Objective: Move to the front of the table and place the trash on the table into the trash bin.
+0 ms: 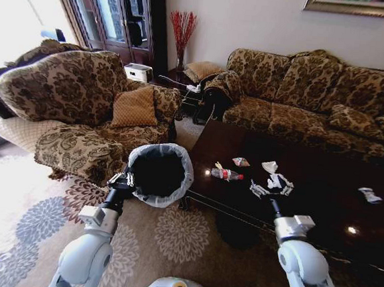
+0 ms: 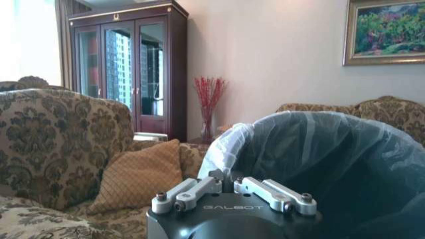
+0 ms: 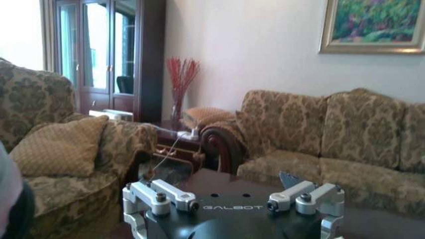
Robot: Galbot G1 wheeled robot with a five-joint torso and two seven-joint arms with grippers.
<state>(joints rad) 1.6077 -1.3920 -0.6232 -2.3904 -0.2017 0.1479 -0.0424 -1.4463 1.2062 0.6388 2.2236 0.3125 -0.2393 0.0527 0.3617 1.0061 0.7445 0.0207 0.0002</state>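
Several scraps to clear from the glossy dark brown wooden table (image 1: 319, 213): crushed clear plastic bottle with red label (image 1: 227, 175), crumpled white tissue (image 1: 269, 167), small whitish wrapper (image 1: 369, 195) farther right. Pinches the bag-lined rim of the small round black trash bin (image 1: 184, 176) with the left gripper (image 1: 125, 178), fingers drawn together, seemingly to keep the opening just beside the table's edge for a short drop. Hovers the right gripper (image 1: 272, 188) low over the tabletop near the tissue, jaws spread wide, nothing held, apparently lined up for a pick.
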